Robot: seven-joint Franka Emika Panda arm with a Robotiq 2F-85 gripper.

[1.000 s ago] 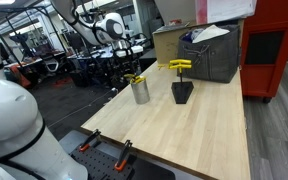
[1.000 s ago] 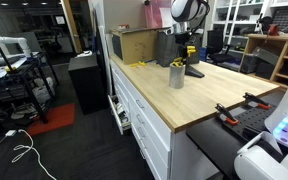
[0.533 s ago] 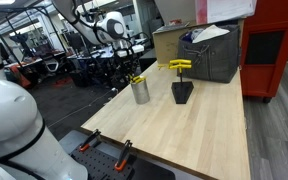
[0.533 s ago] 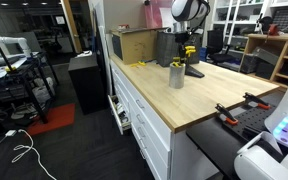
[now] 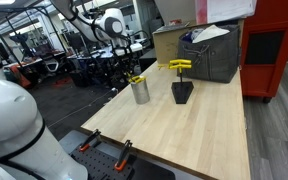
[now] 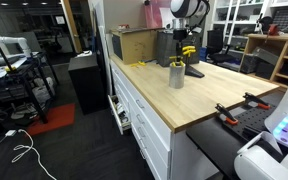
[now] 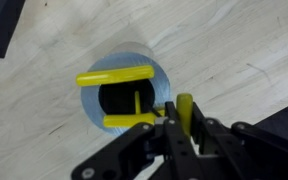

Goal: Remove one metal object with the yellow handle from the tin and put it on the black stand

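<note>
The tin [image 7: 124,92] stands on the wooden table, seen from above in the wrist view, with two yellow handles [image 7: 114,76] lying across its mouth. My gripper [image 7: 185,128] hangs over the tin's rim, shut on a third yellow handle [image 7: 185,108] that sticks up between its fingers. In both exterior views the gripper [image 5: 134,68] [image 6: 188,52] sits just above the tin [image 5: 140,92] [image 6: 176,76]. The black stand [image 5: 182,93] [image 6: 193,70] is beside the tin and carries a yellow-handled object [image 5: 179,65] on its top.
A large grey box [image 5: 210,56] and a cardboard box [image 5: 174,40] stand at the back of the table. A red cabinet [image 5: 274,50] is beside it. Orange clamps [image 5: 124,150] sit at the near table edge. My own white robot body fills one corner.
The jaws have closed on the yellow handle at the tin's rim. The arm has barely moved over the tin.
</note>
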